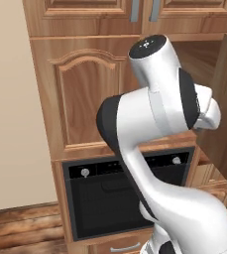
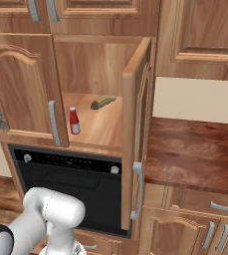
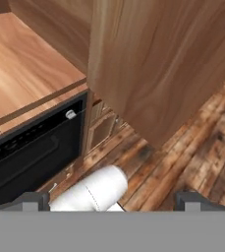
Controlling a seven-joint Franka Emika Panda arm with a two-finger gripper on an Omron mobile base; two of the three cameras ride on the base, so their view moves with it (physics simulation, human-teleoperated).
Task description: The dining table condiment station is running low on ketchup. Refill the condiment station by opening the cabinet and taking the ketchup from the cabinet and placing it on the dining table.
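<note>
Gripper [image 3: 109, 202] jaws apart, holding nothing – cabinet [image 2: 135, 64] right door swung open just ahead; ketchup [image 2: 74, 121] upright on shelf, well off.

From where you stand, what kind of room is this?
Most likely a home kitchen: a black built-in oven under a wood cabinet, with ketchup on its shelf, beside a counter.
</note>
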